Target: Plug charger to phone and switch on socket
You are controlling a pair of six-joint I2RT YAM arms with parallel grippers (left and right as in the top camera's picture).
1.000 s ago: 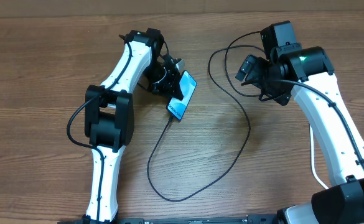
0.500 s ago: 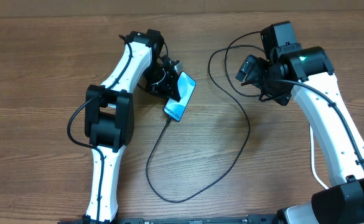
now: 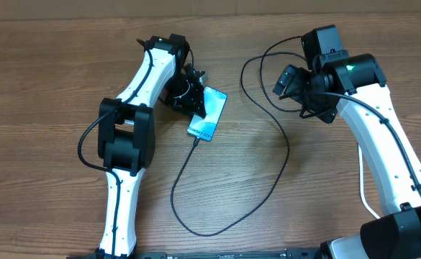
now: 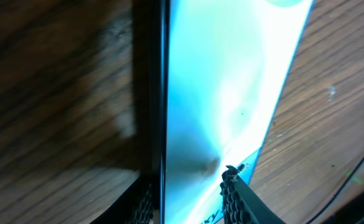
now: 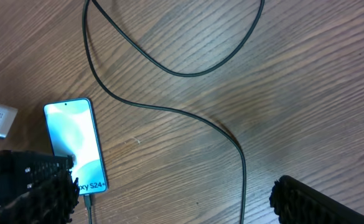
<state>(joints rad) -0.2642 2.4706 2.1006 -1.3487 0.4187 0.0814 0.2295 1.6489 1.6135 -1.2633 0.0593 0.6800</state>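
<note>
"Starting with the arms, how do they sit?"

"The left arm (image 3: 145,79) runs from 6 o'clock up the worktop (image 3: 52,86) toward 12. It folds back at the wrist, so the left fingers (image 3: 193,99) point toward 5 o'clock at the phone (image 3: 208,115). The right arm (image 3: 383,144) rises from 5 o'clock. The right fingers (image 3: 286,79) hang at 2 o'clock from the phone, well apart from it."

"And the grip?"

"The left pair stands partly open, straddling one long edge of the phone. A ribbed fingertip (image 4: 236,194) overlaps the lit screen, but I cannot tell whether it touches the glass. The right pair is spread wide and holds nothing."

"Anything hard to read?"

"The left wrist view is so close that the phone is mostly glare, cut off top and bottom. The charger (image 5: 242,186) meets the phone's short edge at 7 o'clock, but how deep the tip sits is too small to judge. Its other end slips behind the right arm's wrist near 1 o'clock."

"What lies around?"

"That cable loops toward 6 o'clock, swings up through the middle, and curls between the phone and the right fingers."
</note>
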